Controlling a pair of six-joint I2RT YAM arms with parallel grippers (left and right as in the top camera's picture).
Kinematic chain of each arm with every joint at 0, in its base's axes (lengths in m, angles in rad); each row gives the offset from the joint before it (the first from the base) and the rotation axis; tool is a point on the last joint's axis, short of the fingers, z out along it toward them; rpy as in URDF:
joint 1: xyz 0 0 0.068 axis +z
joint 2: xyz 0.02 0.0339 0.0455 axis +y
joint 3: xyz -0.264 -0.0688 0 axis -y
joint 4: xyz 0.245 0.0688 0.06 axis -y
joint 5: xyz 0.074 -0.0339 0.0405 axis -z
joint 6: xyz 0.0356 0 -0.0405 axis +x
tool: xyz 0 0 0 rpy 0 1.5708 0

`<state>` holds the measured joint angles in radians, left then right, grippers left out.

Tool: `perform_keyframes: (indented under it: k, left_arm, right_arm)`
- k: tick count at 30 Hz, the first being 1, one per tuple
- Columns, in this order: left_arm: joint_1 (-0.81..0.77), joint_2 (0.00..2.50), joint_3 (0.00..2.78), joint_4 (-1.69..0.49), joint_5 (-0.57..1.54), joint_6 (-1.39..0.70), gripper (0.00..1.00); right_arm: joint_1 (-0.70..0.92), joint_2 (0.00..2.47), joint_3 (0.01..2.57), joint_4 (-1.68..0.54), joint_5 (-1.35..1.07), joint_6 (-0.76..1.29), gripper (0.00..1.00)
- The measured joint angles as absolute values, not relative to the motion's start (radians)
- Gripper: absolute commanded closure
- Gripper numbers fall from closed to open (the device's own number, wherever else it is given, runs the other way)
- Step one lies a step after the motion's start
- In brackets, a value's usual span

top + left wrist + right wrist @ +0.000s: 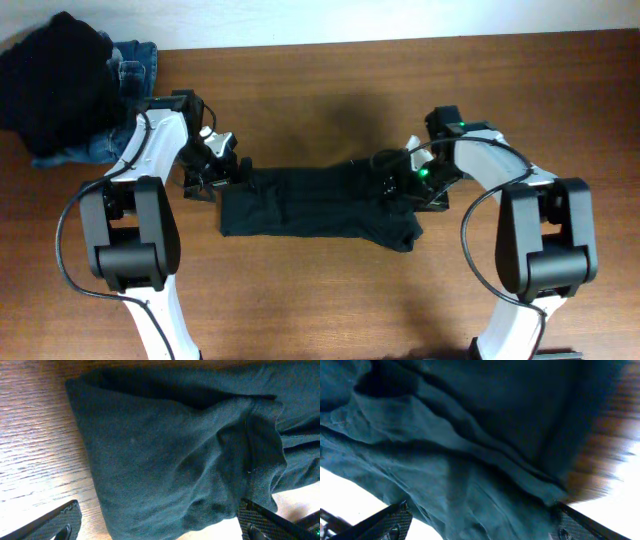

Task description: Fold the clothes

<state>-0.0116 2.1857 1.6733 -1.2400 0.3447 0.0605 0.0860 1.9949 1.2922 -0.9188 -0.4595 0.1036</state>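
**Though Narrowed, T-shirt Only Part-Folded**

The T-shirt lies as a rumpled strip across the table. Left gripper and right gripper hover over its ends, fingers spread wide, gripping nothing. Crosswise folds apparently remain.

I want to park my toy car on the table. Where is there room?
Bare table lies in front of the dark T-shirt, mid near edge, and behind it along the far edge. Crowded: the shirt's ends, where the left gripper and right gripper sit, and the far left corner with black garment and jeans.
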Motion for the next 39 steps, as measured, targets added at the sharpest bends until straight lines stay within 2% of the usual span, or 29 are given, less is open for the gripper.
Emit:
perform_keyframes:
  k: [1,6,12,19,23,24,25,39]
  left_arm:
    - [-0.012,2.186,1.673,-1.240,0.345,0.060,0.01]
    - [-0.012,2.186,1.673,-1.240,0.345,0.060,0.01]
    - [-0.012,2.186,1.673,-1.240,0.345,0.060,0.01]
    - [-0.012,2.186,1.673,-1.240,0.345,0.060,0.01]
    - [-0.012,2.186,1.673,-1.240,0.345,0.060,0.01]
    - [-0.012,2.186,1.673,-1.240,0.345,0.060,0.01]
    - [-0.012,2.186,1.673,-1.240,0.345,0.060,0.01]
    - [-0.012,2.186,1.673,-1.232,0.345,0.033,0.01]
  right_arm:
    - [0.094,1.998,1.296,-0.918,-0.457,0.106,0.10]
    - [0.101,2.005,1.300,-0.912,-0.449,0.114,0.27]
    - [0.101,2.015,1.303,-0.911,-0.426,0.128,0.42]
    - [0.102,2.019,1.303,-0.912,-0.373,0.175,0.67]
    - [0.101,2.025,1.303,-0.915,-0.360,0.183,0.86]
    - [0.100,2.027,1.303,-0.916,-0.364,0.186,0.94]
    - [0.099,2.027,1.304,-0.918,-0.368,0.189,0.96]
    - [0.067,2.057,1.357,-1.026,-0.338,0.212,0.96]
